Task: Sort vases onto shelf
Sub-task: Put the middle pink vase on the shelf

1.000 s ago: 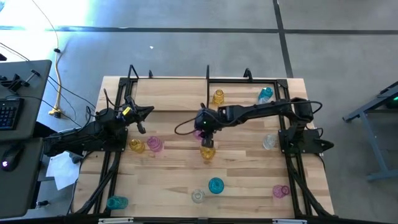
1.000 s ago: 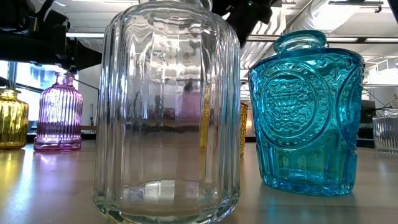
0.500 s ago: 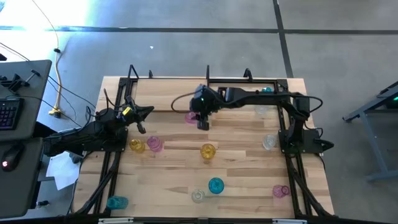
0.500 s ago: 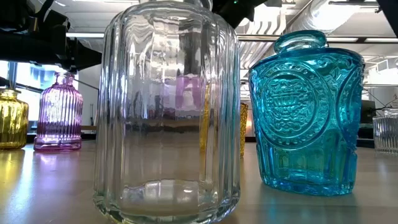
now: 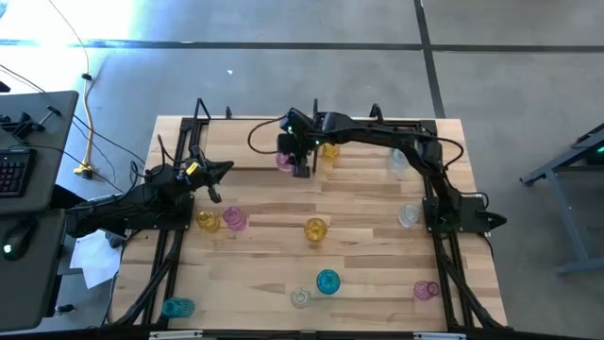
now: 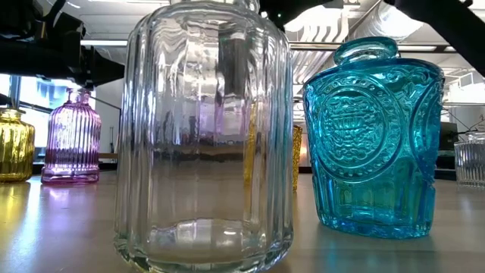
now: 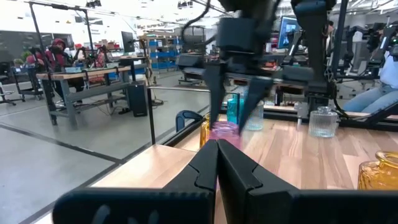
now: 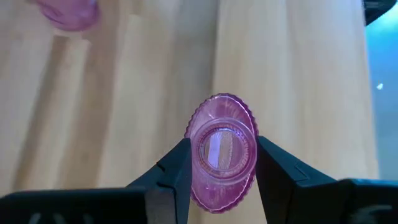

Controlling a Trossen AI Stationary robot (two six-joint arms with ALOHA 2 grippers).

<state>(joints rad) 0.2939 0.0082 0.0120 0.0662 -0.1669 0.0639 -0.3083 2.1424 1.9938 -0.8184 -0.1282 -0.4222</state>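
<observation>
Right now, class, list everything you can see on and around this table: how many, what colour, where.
pink vases: 3; one gripped at the far side, one left of centre, one near right
amber vases: 3; far side, left, centre
clear vases: 3; near centre, right, far right
teal vases: 3; near centre, near left corner, far right
shelf: 1, black frame, far edge
table: 1, light wood
keyboard: 1, black, side desk
left tool: shut, empty, left side
right tool: shut on a pink vase
</observation>
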